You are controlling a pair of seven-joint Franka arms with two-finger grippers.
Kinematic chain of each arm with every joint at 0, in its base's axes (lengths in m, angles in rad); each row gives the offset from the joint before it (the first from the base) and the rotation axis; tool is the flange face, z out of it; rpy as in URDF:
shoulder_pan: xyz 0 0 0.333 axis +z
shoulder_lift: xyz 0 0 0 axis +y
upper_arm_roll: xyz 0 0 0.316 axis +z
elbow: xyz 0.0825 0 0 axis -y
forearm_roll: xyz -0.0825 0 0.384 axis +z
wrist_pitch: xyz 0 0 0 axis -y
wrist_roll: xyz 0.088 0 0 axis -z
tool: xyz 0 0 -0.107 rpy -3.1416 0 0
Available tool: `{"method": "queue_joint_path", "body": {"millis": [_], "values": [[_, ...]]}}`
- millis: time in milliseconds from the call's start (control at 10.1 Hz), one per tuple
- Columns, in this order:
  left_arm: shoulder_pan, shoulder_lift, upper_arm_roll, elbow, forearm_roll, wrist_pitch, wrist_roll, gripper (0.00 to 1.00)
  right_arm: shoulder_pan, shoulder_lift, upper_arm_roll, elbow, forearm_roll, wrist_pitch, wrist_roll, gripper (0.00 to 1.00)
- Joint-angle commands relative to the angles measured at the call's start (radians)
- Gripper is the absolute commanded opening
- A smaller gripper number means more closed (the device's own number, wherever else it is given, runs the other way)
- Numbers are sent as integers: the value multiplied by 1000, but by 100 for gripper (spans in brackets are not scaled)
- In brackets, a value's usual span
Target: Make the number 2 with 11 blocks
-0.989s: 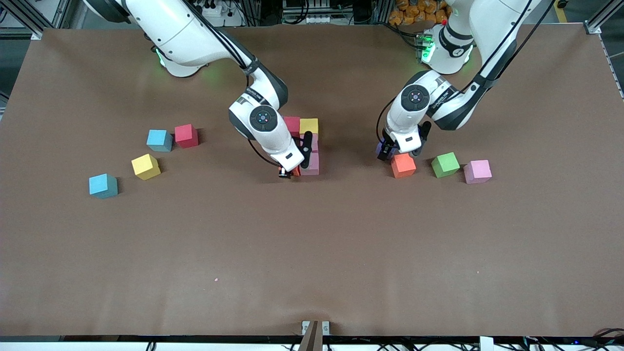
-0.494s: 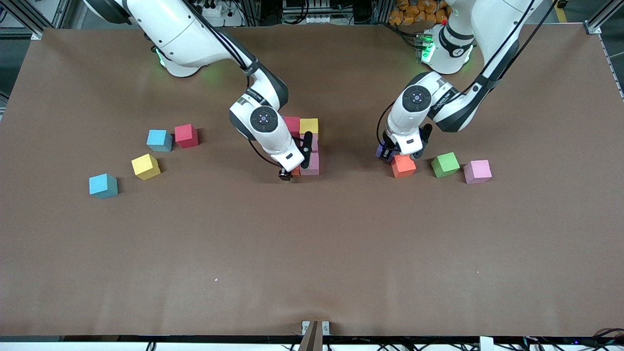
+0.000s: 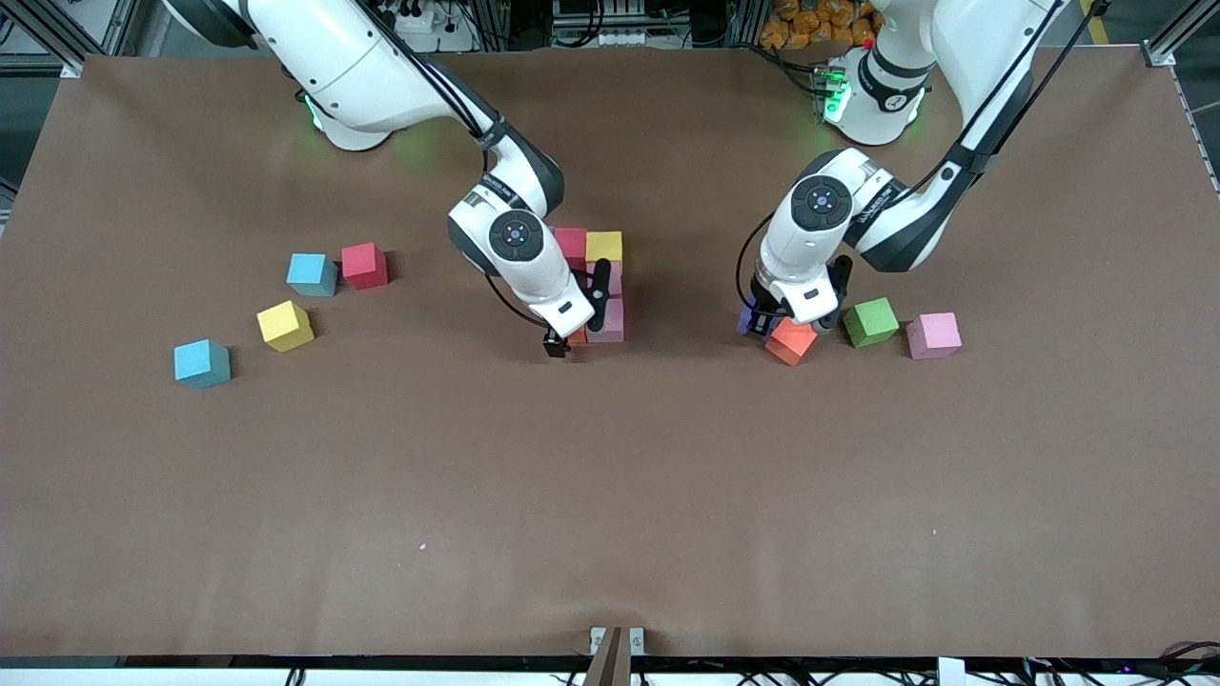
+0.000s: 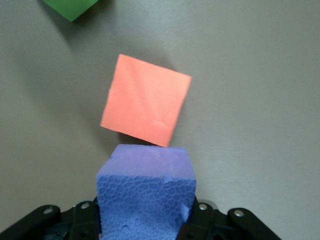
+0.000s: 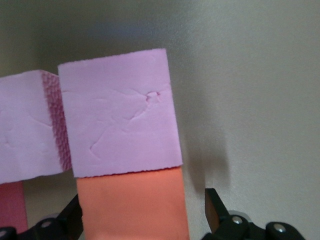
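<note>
My left gripper (image 3: 760,322) is shut on a purple block (image 4: 145,195), which fills the gap between its fingers. Touching that cube's edge is a loose orange block (image 3: 791,341) (image 4: 146,106), turned askew on the table. My right gripper (image 3: 564,340) (image 5: 142,215) is open, its fingers (image 5: 215,210) straddling another orange block (image 5: 132,205). That orange cube lies flush against a pink block (image 3: 608,321) (image 5: 117,125) of the partly built number 2. The figure also has a second pink block (image 3: 613,278), a yellow (image 3: 603,246) and a red (image 3: 570,240).
A green block (image 3: 869,321) and a pink one (image 3: 934,334) lie toward the left arm's end, beside the askew orange cube. Toward the right arm's end lie a red block (image 3: 365,265), a yellow block (image 3: 285,325) and two light blue blocks (image 3: 312,273) (image 3: 202,363).
The left gripper shut on the purple block, and the loose orange block got pushed nearer the camera and turned. The right gripper opened, letting go of its orange block.
</note>
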Motion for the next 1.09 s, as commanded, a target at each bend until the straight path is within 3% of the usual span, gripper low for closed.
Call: {"method": "queue_joint_path", "body": {"millis": [0, 297, 494, 791, 989], "values": [[-20, 42, -11, 108, 13, -78, -78, 32, 0, -62, 2, -1, 49, -78, -6, 100], [-71, 114, -9, 266, -19, -163, -129, 33, -24, -168, 7, 1, 67, -196, -15, 100], [-103, 131, -9, 340, -43, -192, -156, 33, -69, -257, 16, 1, 134, -259, -16, 100], [-182, 219, -6, 513, -61, -307, -221, 34, -177, -338, -63, -4, 142, -329, -18, 100], [-242, 299, -5, 640, -60, -399, -276, 35, -213, -346, -149, -9, 118, -382, -35, 100]]}}
